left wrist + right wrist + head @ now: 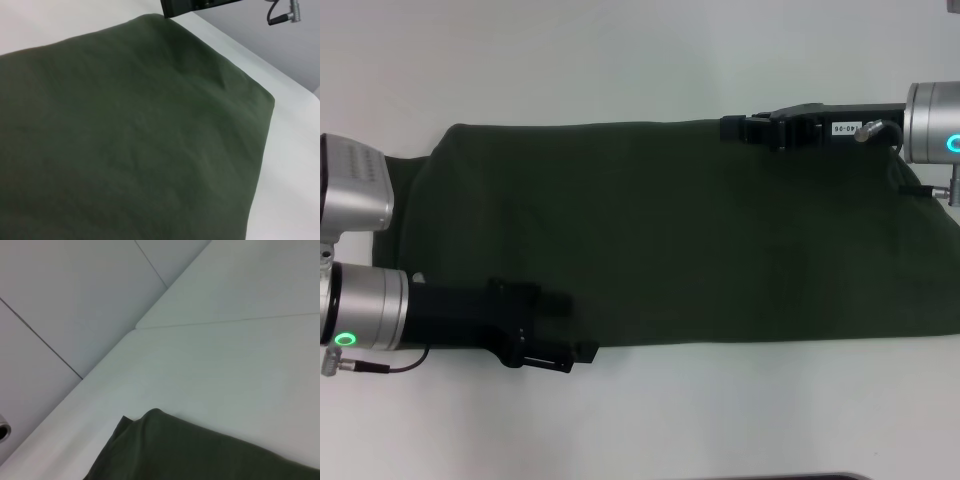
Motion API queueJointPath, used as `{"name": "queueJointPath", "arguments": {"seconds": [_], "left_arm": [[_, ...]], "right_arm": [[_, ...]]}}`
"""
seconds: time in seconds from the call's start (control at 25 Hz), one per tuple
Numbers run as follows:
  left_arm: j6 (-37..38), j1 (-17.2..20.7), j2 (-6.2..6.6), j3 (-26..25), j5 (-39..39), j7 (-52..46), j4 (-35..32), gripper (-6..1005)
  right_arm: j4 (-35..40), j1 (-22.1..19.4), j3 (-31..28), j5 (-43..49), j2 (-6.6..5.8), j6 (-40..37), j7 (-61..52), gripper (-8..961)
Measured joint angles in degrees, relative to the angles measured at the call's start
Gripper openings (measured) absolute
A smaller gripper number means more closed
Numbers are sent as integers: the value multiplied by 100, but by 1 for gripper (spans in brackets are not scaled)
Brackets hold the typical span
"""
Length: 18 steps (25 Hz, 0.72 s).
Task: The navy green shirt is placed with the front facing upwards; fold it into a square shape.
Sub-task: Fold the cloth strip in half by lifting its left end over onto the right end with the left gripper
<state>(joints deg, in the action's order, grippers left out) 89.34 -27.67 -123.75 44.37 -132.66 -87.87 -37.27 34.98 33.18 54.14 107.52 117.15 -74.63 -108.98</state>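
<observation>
Looking down from the head camera, I see the shirt (670, 235) spread across the white bench (640, 60) as a long, wide band running from my left side to my right, plain green side up, with no lettering showing on the exposed surface. It looks already folded lengthwise, with straight far and near edges. Its right end runs out of the picture, and its left end sits under my left arm.

My left gripper (560, 345) is at the near edge of the shirt, toward the left end, lying low and pointing along the cloth toward the right. Its black body overlaps the near hem, and the tip is right at the line where cloth meets bench. Its fingers are parted wide, and no cloth is pinched.

My right gripper (740, 128) is at the far edge of the shirt, toward the right end, pointing left, with its tip at the far hem. I cannot tell whether its fingers are parted or closed, or whether any cloth is pinched there.

From the left wrist camera, the shirt (125, 140) fills most of the picture, smooth with a few soft creases and one rounded corner showing. From the right wrist camera, only a corner of the shirt (190, 450) shows against bare bench (225, 365).
</observation>
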Motion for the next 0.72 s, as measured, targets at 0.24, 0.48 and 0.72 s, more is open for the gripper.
{"name": "queueJointPath", "arguments": {"seconds": [0.24, 0.48, 0.72], "left_arm": [[147, -11, 8, -52, 115, 13, -86, 887], [683, 6, 56, -373, 471, 79, -402, 889], [414, -138, 255, -1340, 610, -754, -505, 889]], "right_arm": [[0, 4, 0, 9, -1, 26, 0, 21], [0, 3, 0, 9, -27, 26, 1, 21], [0, -19, -9, -4, -40, 12, 76, 21]]}}
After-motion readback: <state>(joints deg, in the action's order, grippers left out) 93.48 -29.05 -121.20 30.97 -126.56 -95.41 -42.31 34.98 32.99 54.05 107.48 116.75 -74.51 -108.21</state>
